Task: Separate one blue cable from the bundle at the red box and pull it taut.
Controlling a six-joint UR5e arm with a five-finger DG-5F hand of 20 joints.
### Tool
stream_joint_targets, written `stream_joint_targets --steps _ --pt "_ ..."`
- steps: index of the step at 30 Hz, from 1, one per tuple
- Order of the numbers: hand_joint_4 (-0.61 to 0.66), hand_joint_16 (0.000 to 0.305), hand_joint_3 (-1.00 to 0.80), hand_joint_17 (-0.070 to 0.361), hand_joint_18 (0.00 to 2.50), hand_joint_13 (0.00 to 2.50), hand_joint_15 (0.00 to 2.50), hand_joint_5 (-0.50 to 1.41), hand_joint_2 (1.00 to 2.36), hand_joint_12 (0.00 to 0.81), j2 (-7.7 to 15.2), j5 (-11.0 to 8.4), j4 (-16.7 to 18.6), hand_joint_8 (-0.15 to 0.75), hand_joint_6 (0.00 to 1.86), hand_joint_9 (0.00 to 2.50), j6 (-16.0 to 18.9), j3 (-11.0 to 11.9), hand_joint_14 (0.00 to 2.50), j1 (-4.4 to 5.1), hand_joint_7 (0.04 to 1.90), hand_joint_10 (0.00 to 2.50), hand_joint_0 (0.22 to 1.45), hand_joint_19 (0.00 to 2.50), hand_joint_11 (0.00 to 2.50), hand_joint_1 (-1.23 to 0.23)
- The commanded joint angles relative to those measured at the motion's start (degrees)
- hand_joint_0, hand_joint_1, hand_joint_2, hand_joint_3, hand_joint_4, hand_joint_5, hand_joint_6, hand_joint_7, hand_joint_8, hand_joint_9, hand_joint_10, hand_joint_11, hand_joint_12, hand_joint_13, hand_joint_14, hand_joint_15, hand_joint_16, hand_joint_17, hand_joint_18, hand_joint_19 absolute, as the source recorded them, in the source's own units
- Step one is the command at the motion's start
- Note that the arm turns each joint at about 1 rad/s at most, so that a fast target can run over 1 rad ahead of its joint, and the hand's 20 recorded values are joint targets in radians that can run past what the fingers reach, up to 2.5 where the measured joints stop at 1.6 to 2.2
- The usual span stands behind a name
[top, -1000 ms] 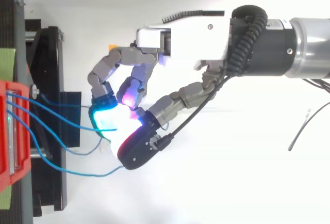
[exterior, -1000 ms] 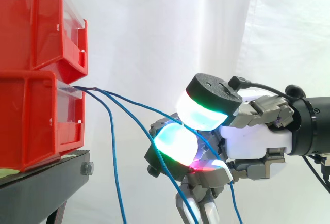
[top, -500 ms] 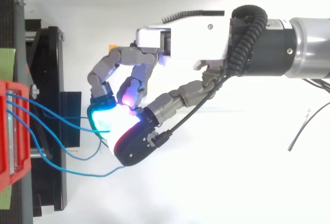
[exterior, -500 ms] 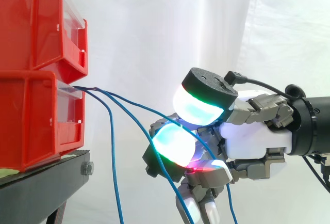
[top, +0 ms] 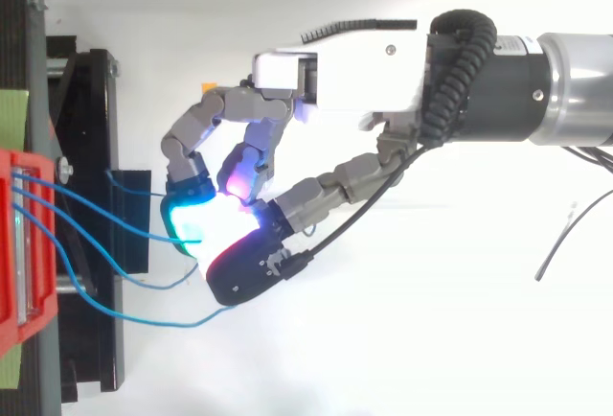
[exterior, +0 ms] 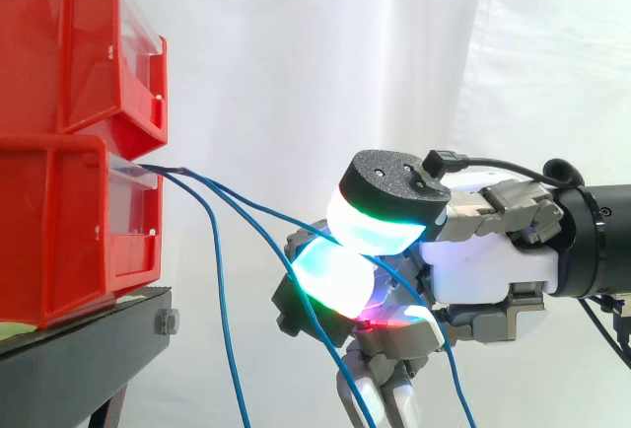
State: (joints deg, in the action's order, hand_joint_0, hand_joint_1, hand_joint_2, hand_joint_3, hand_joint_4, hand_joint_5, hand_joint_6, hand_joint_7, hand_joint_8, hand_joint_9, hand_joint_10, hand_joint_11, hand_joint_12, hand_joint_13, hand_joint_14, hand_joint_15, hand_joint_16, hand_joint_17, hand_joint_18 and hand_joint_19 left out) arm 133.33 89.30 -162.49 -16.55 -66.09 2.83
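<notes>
Thin blue cables (exterior: 222, 300) come out of the lower red box (exterior: 59, 231) at the left and fan toward the right. One hangs straight down; the others slope down to my hand (exterior: 488, 265). The thumb's glowing pad (exterior: 380, 221) presses down on a cyan fingertip pad (exterior: 335, 275), and one blue cable (top: 105, 215) runs in between them. In the top view the curled fingers (top: 187, 219) close with the thumb just right of the stand. The cables sag loosely between box and hand.
A second red box (exterior: 69, 43) sits stacked on the lower one, both on a black stand (exterior: 89, 334). A white curtain hangs behind. The arm (top: 536, 90) enters from the right.
The thumb has swung down and toward the box, closing onto the cyan fingertip pad. The blue cables shifted slightly near the hand. The arm stayed in place.
</notes>
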Motion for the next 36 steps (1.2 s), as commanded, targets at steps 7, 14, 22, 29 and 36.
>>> stream_joint_targets --steps 7,14,22,29,36 --pt "-0.16 0.057 0.00 0.128 0.98 0.90 0.56 -0.11 1.02 0.428 0.0 -0.10 -0.2 0.359 0.89 1.19 0.3 0.0 0.02 0.25 1.19 0.02 0.60 0.66 1.07 -0.80" --pt "-0.15 0.058 0.11 0.131 0.99 0.88 0.52 -0.10 1.01 0.430 -0.1 -0.80 -0.3 0.368 0.89 1.16 3.1 0.0 0.02 0.25 1.33 0.02 0.65 0.62 0.97 -0.86" --pt "-0.20 0.057 0.11 0.128 0.97 0.85 0.53 -0.11 1.01 0.428 -1.6 -1.06 -0.5 0.364 0.91 1.15 5.7 0.0 0.02 0.42 1.32 0.02 0.67 0.65 1.03 -0.86" --pt "-0.19 0.055 0.09 0.125 0.95 0.84 0.56 -0.12 1.01 0.420 -2.8 -0.89 -4.2 0.365 0.92 1.13 5.6 0.0 0.02 0.33 1.28 0.02 0.67 0.63 1.19 -0.84" --pt "-0.18 0.052 0.09 0.118 0.99 0.91 0.68 -0.12 1.01 0.411 -2.8 -0.80 -5.6 0.377 0.92 1.11 9.1 0.0 0.02 0.07 1.25 0.01 0.67 0.65 1.27 -0.84"
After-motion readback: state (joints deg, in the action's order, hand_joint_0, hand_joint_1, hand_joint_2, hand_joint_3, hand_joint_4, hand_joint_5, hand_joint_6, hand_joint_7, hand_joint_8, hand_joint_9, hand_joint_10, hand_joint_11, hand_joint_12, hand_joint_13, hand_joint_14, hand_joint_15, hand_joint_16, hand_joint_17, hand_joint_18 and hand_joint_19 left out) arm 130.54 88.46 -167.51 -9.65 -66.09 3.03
